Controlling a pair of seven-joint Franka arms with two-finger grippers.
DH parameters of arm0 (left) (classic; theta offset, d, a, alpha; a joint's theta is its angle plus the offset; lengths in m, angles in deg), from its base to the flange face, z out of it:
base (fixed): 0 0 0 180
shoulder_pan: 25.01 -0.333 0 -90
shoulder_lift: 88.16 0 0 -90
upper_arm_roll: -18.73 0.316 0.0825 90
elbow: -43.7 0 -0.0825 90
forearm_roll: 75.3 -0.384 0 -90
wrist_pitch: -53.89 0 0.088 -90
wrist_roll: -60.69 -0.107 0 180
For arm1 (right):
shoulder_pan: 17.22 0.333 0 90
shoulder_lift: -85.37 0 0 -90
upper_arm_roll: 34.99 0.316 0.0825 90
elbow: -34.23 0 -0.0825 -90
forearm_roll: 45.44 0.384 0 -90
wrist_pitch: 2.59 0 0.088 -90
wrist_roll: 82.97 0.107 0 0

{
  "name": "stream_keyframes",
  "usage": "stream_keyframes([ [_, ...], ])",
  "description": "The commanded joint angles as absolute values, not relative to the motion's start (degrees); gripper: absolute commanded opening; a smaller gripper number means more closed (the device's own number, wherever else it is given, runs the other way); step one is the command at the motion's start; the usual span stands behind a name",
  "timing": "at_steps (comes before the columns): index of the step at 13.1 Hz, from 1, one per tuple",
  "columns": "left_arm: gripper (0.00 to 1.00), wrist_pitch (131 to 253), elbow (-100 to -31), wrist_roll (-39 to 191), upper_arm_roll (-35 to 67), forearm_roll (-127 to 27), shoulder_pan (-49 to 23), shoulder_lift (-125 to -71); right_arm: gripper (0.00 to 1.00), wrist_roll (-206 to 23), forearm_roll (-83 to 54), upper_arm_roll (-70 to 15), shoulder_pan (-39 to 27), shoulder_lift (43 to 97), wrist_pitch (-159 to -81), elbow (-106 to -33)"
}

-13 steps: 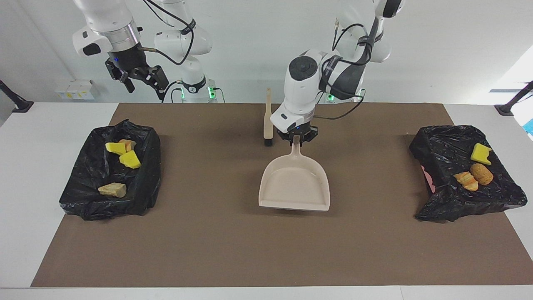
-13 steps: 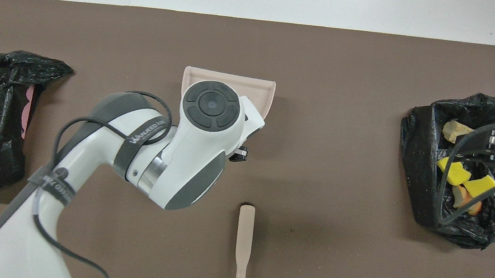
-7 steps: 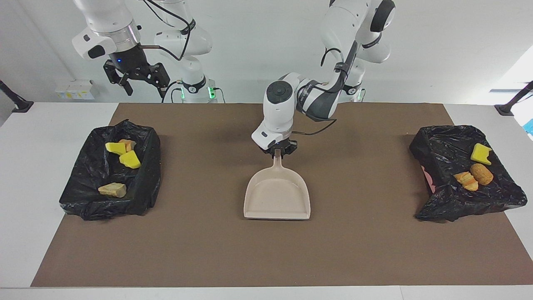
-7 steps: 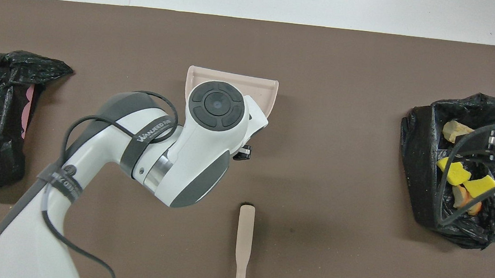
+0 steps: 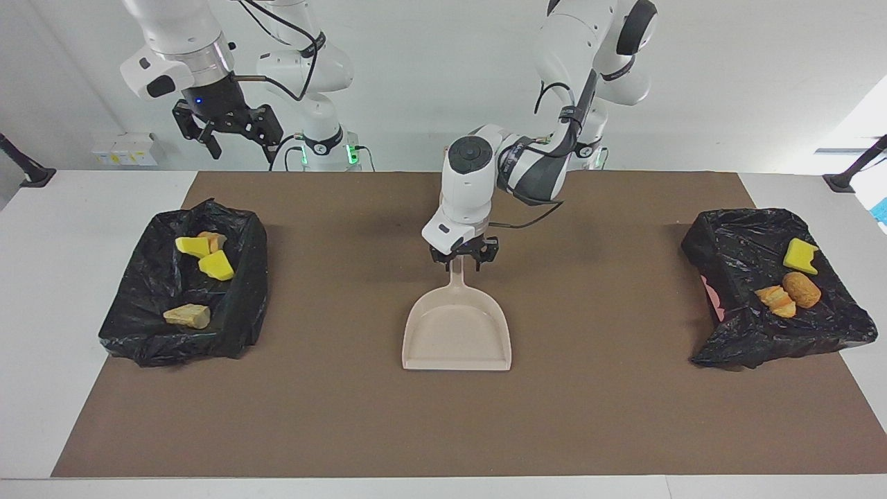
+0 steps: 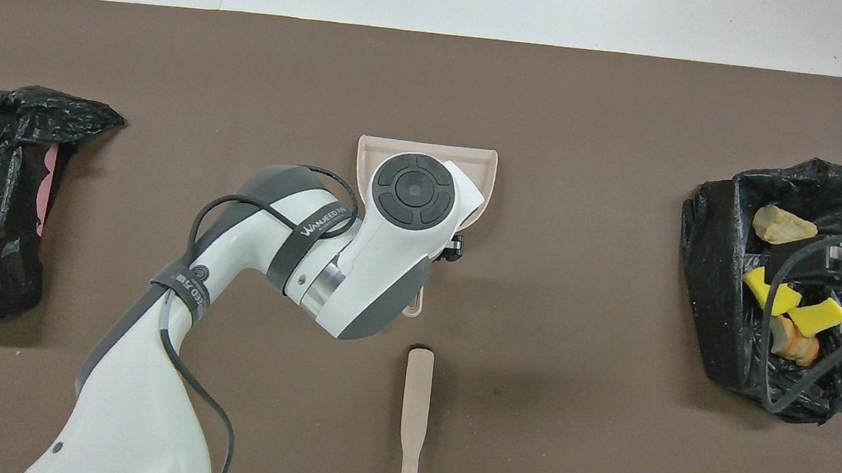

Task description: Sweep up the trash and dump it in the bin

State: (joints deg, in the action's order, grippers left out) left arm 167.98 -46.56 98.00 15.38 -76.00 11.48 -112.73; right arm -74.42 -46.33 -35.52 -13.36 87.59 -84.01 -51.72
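Observation:
The beige dustpan (image 5: 457, 333) lies flat on the brown mat at mid-table, its handle pointing toward the robots. My left gripper (image 5: 463, 262) is low over that handle, open, one finger on each side of it. In the overhead view the left arm covers most of the dustpan (image 6: 488, 167). All the trash I can see lies in the two black-lined bins: yellow and tan pieces (image 5: 208, 258) in the bin (image 5: 242, 305) at the right arm's end, a yellow chunk and bread pieces (image 5: 790, 294) in the bin (image 5: 734, 249) at the left arm's end. My right gripper (image 5: 239, 142) hangs open, high above the bin at its end of the table.
The beige brush (image 6: 415, 414) lies on the mat nearer to the robots than the dustpan, in line with its handle; the facing view hides it under the left arm. The brown mat (image 5: 346, 416) covers most of the white table.
The left arm carried the dustpan toward the right arm's end, set it flat on the mat, and its fingers have opened off the handle. The right gripper stayed where it was.

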Motion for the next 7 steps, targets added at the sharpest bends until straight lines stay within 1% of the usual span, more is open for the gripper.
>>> stream_keyframes([
  [1, 1.00, 164.4, -47.7, 95.6, 15.4, -75.5, 7.0, -108.9, 1.00, -73.4, -45.5, -35.1, -14.1, 88.1, -84.9, -52.2],
  [5, 1.00, 162.6, -47.1, 87.3, 15.4, -75.4, 0.2, -108.0, 1.00, -73.2, -45.4, -35.1, -14.1, 88.4, -84.9, -52.8],
  [7, 1.00, 159.0, -45.3, 83.3, 15.5, -76.0, -2.8, -108.0, 1.00, -73.2, -45.4, -35.1, -14.1, 88.7, -84.8, -53.1],
])
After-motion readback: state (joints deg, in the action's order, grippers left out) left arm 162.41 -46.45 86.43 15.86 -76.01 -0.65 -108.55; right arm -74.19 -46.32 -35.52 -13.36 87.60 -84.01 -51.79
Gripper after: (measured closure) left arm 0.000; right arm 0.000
